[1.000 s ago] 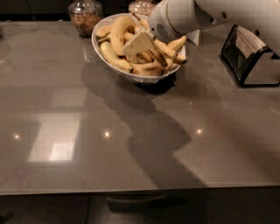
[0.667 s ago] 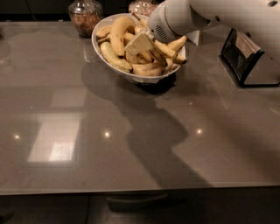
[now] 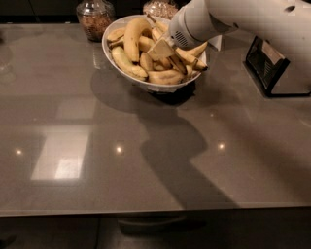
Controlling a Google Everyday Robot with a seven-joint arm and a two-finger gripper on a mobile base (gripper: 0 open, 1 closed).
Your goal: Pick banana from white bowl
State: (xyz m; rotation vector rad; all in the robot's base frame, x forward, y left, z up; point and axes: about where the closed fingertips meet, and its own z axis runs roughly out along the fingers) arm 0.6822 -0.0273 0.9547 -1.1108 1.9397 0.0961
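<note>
The white bowl (image 3: 108, 51) stands at the far middle of the grey table and is heaped with several yellow bananas (image 3: 132, 36). My gripper (image 3: 161, 48) comes in on the white arm (image 3: 233, 17) from the upper right. It is down among the bananas at the bowl's middle, touching the pile. The bananas under and behind it are partly hidden by the wrist. No banana is visibly lifted clear of the bowl.
Two brown-filled glass jars stand behind the bowl, one at its left (image 3: 95, 19) and one behind it (image 3: 160, 8). A black stand (image 3: 265, 65) sits at the right, partly behind the arm. The table's front edge (image 3: 146, 211) runs along the bottom.
The gripper has moved slightly down and to the right within the bowl, uncovering more of the bananas. The bowl and jars have not moved.
</note>
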